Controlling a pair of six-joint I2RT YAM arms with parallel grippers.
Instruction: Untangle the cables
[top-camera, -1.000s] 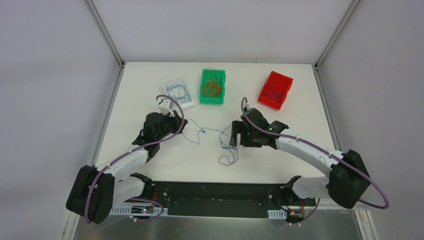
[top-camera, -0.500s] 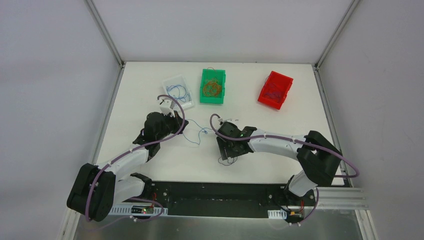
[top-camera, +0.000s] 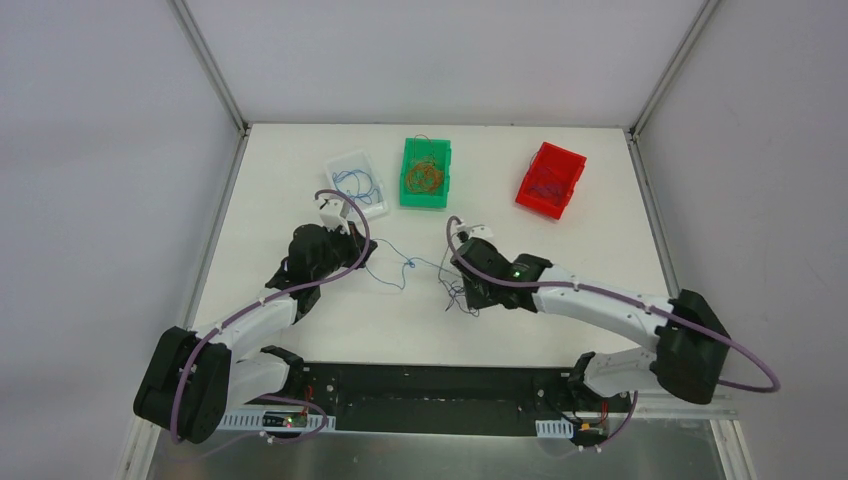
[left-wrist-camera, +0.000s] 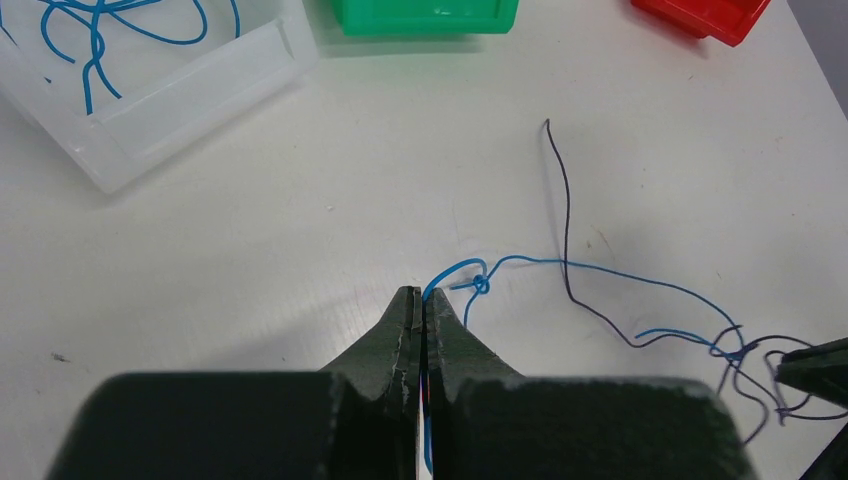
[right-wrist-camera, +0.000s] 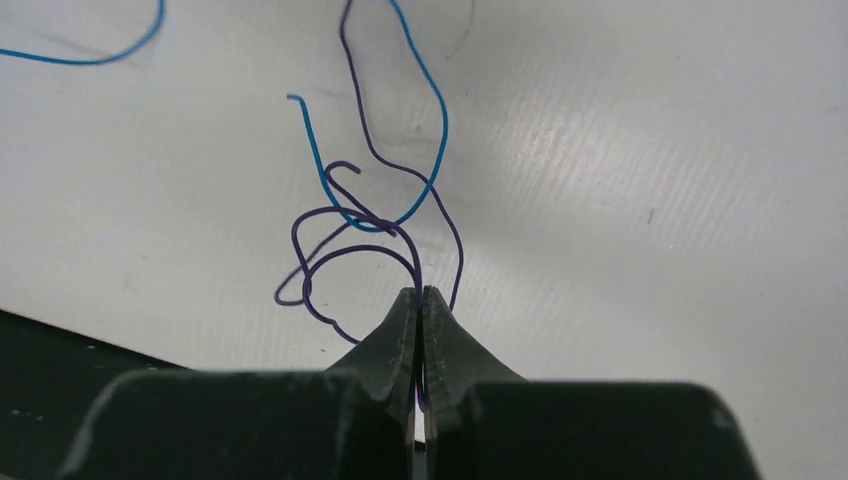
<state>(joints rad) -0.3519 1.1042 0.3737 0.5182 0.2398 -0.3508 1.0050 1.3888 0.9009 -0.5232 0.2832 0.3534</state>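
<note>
The cables lie mid-table as one blue cable (left-wrist-camera: 600, 275) with a small knot (left-wrist-camera: 480, 286) and one dark purple cable (left-wrist-camera: 566, 220), tangled together to the right. My left gripper (left-wrist-camera: 421, 292) is shut on a bend in the blue cable, just left of the knot; from above it (top-camera: 368, 252) sits left of centre. In the right wrist view the dark purple cable (right-wrist-camera: 330, 255) curls in loops crossed by the blue cable (right-wrist-camera: 437, 130). My right gripper (right-wrist-camera: 421, 292) is shut on a purple strand at the loops; from above it (top-camera: 462, 290) is over the tangle.
Three bins stand along the back: a clear bin (top-camera: 377, 209) holding blue cables, a green bin (top-camera: 425, 201) holding orange ones, and a red bin (top-camera: 538, 205) with dark ones. The black base strip (top-camera: 430, 385) runs along the near edge.
My right gripper has gone from open to shut on the purple cable, and its arm has shifted over the tangle. The left gripper has stayed shut on the blue cable.
</note>
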